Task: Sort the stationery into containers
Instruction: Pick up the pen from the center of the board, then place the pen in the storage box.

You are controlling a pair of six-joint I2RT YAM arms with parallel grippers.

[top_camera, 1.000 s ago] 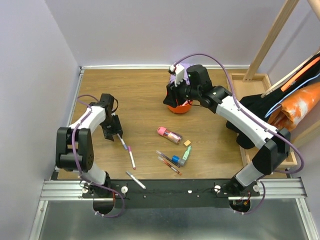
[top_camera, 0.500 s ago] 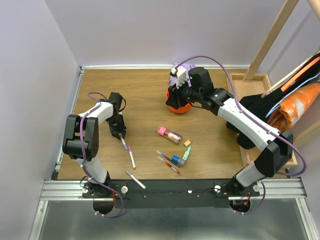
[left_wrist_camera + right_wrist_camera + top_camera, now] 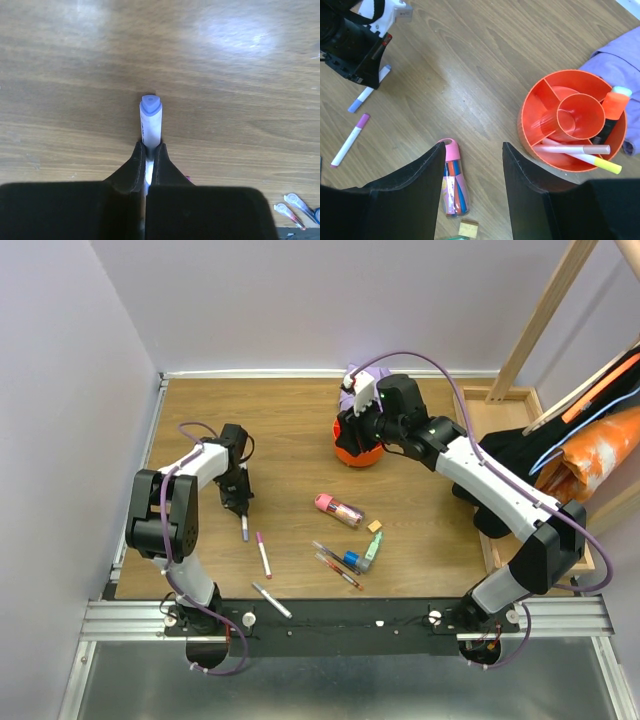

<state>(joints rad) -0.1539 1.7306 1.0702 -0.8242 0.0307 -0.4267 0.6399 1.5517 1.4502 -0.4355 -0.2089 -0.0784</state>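
Observation:
My left gripper is shut on a white pen with a lilac cap, low over the table at the left. My right gripper hangs open and holds nothing, above the table beside the orange divided cup. The cup holds an orange highlighter, a white pen and a yellow-tipped pen. On the table lie a pink-capped tube, a tan eraser, a mint highlighter, a red pen, a dark blue pen and a pink-capped white pen.
A grey-white pen lies near the front rail. Lilac cloth sits behind the cup. A wooden tray with a black bag and orange fabric lines the right side.
My left gripper has shut on the lilac-capped pen and turned it slightly away from the pink-capped pen. The right gripper shifted slightly to the right over the cup.

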